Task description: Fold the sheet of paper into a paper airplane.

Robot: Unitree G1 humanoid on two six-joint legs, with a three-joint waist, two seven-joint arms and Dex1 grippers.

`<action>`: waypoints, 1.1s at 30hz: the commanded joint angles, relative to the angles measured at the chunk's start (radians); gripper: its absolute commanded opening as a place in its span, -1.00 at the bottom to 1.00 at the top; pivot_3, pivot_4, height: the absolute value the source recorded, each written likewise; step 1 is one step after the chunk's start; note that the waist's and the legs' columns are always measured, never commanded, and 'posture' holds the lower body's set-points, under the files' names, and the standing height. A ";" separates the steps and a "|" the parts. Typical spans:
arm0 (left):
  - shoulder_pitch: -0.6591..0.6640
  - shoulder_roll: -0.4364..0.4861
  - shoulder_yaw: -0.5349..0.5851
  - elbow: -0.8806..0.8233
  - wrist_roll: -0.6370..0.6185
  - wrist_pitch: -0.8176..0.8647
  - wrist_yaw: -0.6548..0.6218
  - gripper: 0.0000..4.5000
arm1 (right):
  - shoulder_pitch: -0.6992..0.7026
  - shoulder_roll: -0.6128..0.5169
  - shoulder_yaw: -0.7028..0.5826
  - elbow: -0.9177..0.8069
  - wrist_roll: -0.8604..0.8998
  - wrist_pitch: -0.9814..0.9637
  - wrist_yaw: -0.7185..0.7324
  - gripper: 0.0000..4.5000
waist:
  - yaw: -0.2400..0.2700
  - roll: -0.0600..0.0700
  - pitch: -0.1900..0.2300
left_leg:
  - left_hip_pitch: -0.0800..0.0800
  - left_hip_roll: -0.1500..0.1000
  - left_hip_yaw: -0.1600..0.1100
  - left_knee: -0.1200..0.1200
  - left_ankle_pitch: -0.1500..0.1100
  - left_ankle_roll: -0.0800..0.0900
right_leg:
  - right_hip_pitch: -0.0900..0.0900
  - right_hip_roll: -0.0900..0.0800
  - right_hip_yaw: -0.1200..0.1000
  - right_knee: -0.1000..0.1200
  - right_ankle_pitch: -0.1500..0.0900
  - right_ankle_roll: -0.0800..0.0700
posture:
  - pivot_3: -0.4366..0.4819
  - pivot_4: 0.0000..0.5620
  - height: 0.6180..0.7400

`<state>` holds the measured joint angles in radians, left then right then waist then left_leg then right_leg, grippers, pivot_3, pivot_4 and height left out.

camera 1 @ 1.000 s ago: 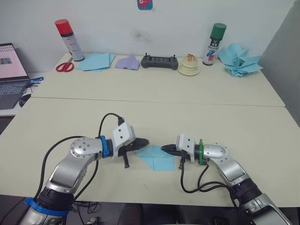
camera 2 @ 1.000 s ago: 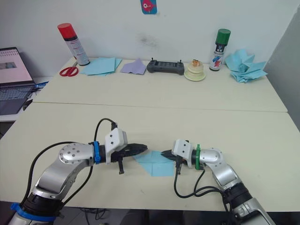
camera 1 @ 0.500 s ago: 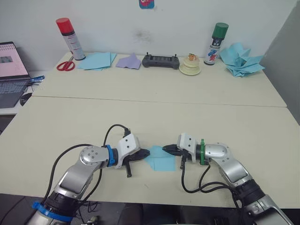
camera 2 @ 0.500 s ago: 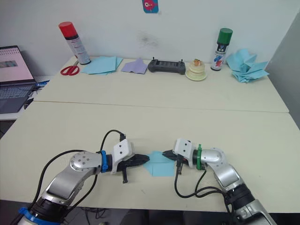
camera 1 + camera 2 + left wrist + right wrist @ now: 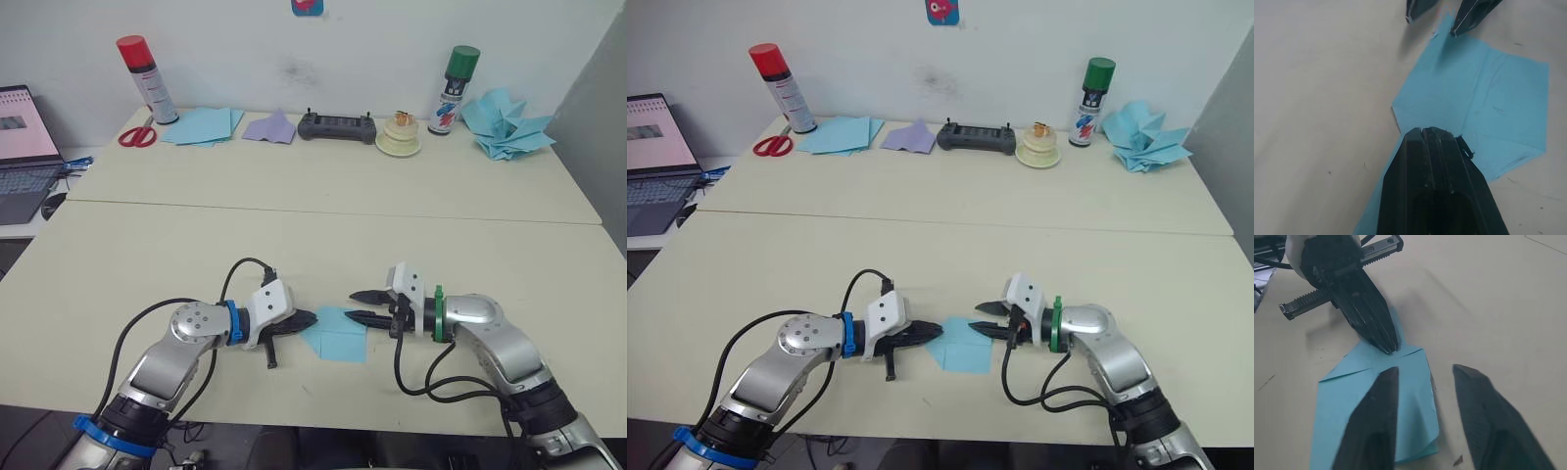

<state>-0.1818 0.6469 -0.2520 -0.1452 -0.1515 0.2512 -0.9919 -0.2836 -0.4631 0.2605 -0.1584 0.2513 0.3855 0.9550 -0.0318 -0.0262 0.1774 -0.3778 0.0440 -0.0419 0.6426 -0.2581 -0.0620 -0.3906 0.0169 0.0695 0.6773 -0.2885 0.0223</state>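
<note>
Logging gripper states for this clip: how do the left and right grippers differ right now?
The left gripper is shut, its tip pressed down on the far-left edge of the folded light-blue sheet of paper; the right gripper is open, holding nothing. The left gripper touches the paper; of the right gripper's fingers, one hovers over the sheet's edge and the other is off it. Both point inward at the sheet from opposite sides.

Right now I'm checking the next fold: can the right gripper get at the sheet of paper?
Probably yes: the right gripper is open at the sheet of paper's edge, nothing between; the left gripper is shut on the opposite side.
</note>
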 commanded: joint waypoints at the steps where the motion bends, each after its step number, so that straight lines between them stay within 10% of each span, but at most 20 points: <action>1: 0.026 0.010 -0.044 0.056 0.049 0.009 -0.001 -1.00 | -0.014 -0.018 -0.023 -0.044 -0.005 -0.066 0.008 0.40 | 0.000 0.000 0.000 | 0.000 0.000 0.000 0.000 0.000 0.000 | 0.000 0.000 0.000 0.000 0.000 0.000 | -0.05 -0.47 1.00; 4: 0.027 0.009 -0.044 0.060 0.053 0.004 0.001 -1.00 | -0.026 -0.019 -0.024 -0.088 0.037 -0.105 0.054 0.87 | 0.000 0.000 0.000 | 0.000 0.000 0.000 0.000 0.000 0.000 | 0.000 0.000 0.000 0.000 0.000 0.000 | -0.05 -0.47 1.00; 7: 0.024 0.005 -0.044 0.071 0.059 -0.004 0.008 -1.00 | -0.054 0.006 0.019 -0.093 0.046 -0.083 0.068 0.87 | -0.001 0.000 0.000 | 0.000 0.000 0.000 0.000 0.000 0.000 | 0.000 0.000 0.000 0.000 0.000 0.000 | -0.05 -0.47 1.00; 19: 0.004 0.002 -0.040 0.079 0.058 -0.002 0.015 -1.00 | -0.109 0.114 0.201 0.162 -0.162 -0.113 -0.007 -0.92 | 0.002 0.000 0.000 | 0.001 -0.001 0.000 0.001 0.000 0.000 | 0.001 0.000 0.000 0.001 0.000 0.000 | -0.05 -0.47 1.00; 33: 0.007 0.011 -0.036 0.080 0.056 0.002 0.018 -1.00 | -0.065 -0.003 0.214 0.172 -0.195 -0.061 0.043 -0.99 | 0.003 0.001 -0.001 | 0.000 -0.002 0.000 0.001 0.000 0.000 | 0.001 -0.001 0.000 -0.001 0.000 0.001 | -0.05 -0.47 1.00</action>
<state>-0.2003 0.6384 -0.2798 -0.1229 -0.1435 0.2149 -0.9888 -0.3859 -0.4037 0.4739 -0.0214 0.0914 0.2816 0.9749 -0.0285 -0.0251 0.1763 -0.3779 0.0421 -0.0424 0.6434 -0.2581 -0.0620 -0.3892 0.0155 0.0693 0.6762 -0.2885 0.0233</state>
